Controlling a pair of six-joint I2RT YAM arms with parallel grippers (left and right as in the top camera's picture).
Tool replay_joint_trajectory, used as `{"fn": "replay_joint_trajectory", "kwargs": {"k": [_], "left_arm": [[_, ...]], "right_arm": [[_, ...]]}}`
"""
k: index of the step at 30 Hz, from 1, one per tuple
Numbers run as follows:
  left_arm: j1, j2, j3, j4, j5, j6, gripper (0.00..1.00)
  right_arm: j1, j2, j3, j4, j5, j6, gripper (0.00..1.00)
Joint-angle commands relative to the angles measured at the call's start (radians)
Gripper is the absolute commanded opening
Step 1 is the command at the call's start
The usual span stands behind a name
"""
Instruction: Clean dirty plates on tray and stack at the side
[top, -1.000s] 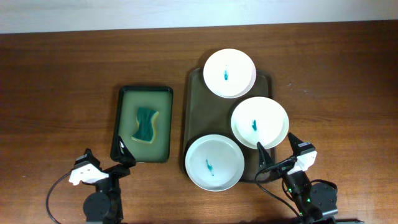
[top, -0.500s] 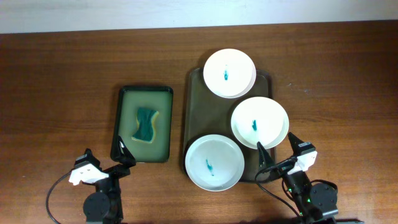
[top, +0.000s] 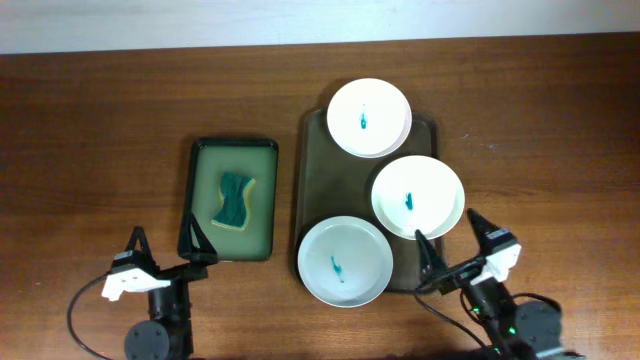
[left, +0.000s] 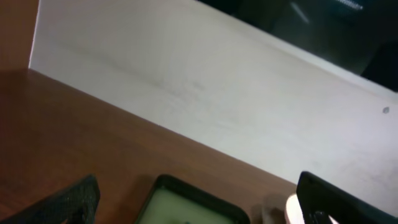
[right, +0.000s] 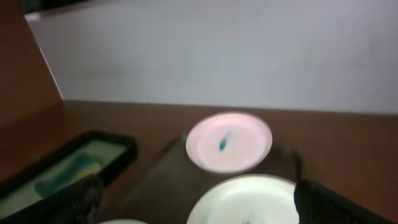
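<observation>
Three white plates lie on the dark olive-brown tray (top: 313, 180), each with a teal smear: a far plate (top: 369, 117), a middle plate (top: 418, 196) and a near plate (top: 345, 261). My right gripper (top: 458, 248) is open and empty near the tray's front right corner. In the right wrist view the far plate (right: 229, 140) and the middle plate (right: 249, 200) show between its fingers (right: 199, 208). My left gripper (top: 165, 247) is open and empty at the front left; its wrist view (left: 199, 205) shows only the green tray's far end.
A smaller green tray (top: 232, 198) holds a teal and yellow sponge (top: 234, 200), left of the big tray. It also shows in the left wrist view (left: 186, 202) and the right wrist view (right: 68, 169). Bare wooden table (top: 100, 130) lies around.
Both arms have shifted: the left gripper and the right gripper moved a little up, both still open. The plates and trays have not moved.
</observation>
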Motion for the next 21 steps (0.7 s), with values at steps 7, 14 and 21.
{"fn": "replay_joint_trajectory", "kwargs": {"k": [7, 14, 21], "left_arm": [[-0.004, 0.555, 0.637, -0.424, 0.122, 0.065, 0.99], [-0.004, 0.917, 1.002, -0.786, 0.122, 0.065, 0.99], [-0.004, 0.983, 1.005, -0.842, 0.164, 0.061, 0.99]], "right_arm": [[0.006, 0.537, 0.609, -0.373, -0.096, -0.039, 0.98], [0.005, 0.899, 0.883, -0.559, -0.191, -0.038, 0.98], [0.005, 1.022, 0.883, -0.629, -0.271, -0.038, 0.98]]}}
